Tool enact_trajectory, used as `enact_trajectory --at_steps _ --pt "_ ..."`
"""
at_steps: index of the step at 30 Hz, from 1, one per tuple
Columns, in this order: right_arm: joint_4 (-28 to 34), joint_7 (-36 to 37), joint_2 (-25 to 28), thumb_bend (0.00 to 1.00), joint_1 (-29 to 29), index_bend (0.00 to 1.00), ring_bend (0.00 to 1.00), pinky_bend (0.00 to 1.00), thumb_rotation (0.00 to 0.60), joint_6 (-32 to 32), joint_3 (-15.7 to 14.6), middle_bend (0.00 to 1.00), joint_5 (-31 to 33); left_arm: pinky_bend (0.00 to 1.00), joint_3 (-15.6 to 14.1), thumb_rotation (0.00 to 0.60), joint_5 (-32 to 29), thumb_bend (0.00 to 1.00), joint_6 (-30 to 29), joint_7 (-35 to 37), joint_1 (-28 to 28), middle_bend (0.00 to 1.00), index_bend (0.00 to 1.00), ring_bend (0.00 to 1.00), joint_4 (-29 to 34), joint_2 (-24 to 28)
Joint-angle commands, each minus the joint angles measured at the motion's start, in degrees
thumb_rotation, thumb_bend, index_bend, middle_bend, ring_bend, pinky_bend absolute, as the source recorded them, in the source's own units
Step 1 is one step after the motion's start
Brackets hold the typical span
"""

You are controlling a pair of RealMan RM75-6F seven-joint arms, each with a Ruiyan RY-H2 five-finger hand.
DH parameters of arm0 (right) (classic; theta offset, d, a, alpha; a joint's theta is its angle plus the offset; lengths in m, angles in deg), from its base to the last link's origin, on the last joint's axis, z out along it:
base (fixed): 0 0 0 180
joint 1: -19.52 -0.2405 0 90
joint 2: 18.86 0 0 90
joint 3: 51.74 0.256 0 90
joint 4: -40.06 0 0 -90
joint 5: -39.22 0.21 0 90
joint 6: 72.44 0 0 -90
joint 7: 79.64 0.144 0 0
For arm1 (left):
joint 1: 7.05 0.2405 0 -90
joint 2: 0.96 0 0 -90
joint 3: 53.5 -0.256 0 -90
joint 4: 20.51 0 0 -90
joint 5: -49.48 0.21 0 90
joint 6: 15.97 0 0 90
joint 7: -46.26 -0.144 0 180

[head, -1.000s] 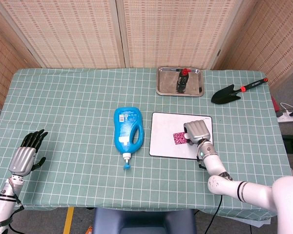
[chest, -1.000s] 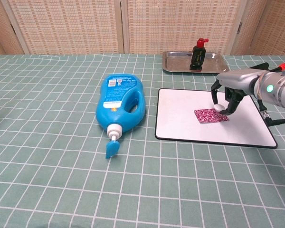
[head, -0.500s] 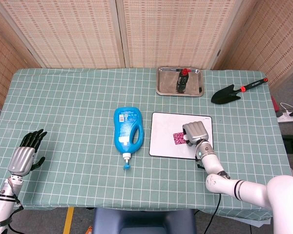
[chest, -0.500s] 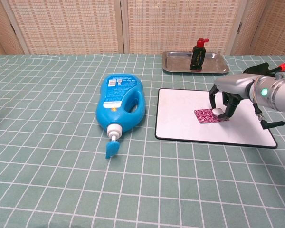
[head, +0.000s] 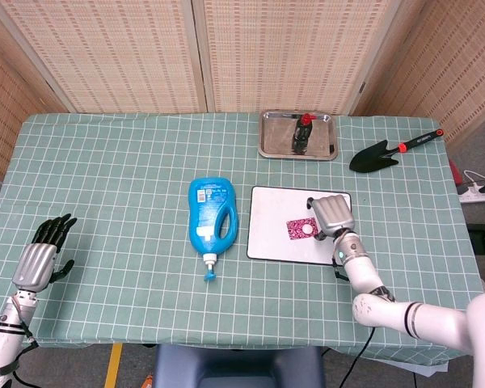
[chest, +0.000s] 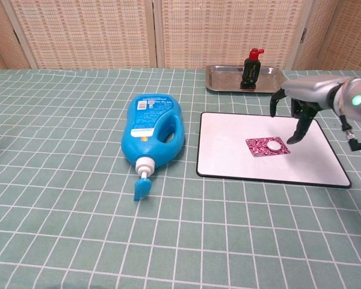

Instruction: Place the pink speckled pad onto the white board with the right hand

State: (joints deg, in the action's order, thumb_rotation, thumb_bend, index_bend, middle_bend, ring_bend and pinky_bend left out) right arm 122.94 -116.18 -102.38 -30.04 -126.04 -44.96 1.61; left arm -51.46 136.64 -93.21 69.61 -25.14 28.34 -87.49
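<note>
Here the right hand (chest: 296,114) hung above the right part of the white board (chest: 228,156), palm down, its fingers (chest: 293,137) curved downward and spread, gripping nothing; the fingertips stood just clear of the pink speckled pad (chest: 266,146). That pad lay flat on the board, at about the board's middle, with a small white round spot on top of it. The forearm reached in from the table's right side. The left hand (head: 40,257) rested far off near the left table edge, fingers extended and apart, empty. A blue bottle (chest: 153,129) lay on its side just left of the board, a metal tray (chest: 228,81) with a dark bottle (chest: 251,69) sat behind it, and a black trowel (head: 384,153) lay to the far right. Open cloth stretched in front of the board.
</note>
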Motion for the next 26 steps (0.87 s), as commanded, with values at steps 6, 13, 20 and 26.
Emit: enact_trajectory --at_steps 6,13,20,26 --pt "-4.8 31.3 12.0 0.05 23.6 0.42 0.53 0.74 0.6 -25.0 -10.5 0.62 -31.0 0.0 -0.1 0.6 0.1 0.28 -0.3 -0.7 0.2 0.0 0.0 0.0 -0.2 -0.1" --pt "-29.1 50.5 4.5 0.0 36.2 0.01 0.0 0.0 0.541 -27.9 -12.0 0.0 -32.0 0.0 -0.1 0.6 0.0 0.28 -1.0 -2.3 0.7 0.0 0.0 0.0 -0.6 -0.6" --pt "-43.1 64.2 -2.4 0.0 38.7 0.0 0.0 0.0 0.553 -32.2 -6.4 0.0 -34.1 0.0 -0.3 0.6 0.6 0.28 -1.7 -1.9 0.8 0.0 0.0 0.0 -1.3 -0.9" --pt "-46.9 65.9 -4.0 0.0 38.1 0.0 0.0 0.0 0.6 -28.6 -4.8 0.0 -35.5 0.0 -0.4 0.6 0.7 0.28 -2.0 -2.3 0.9 0.0 0.0 0.0 -1.5 -1.1"
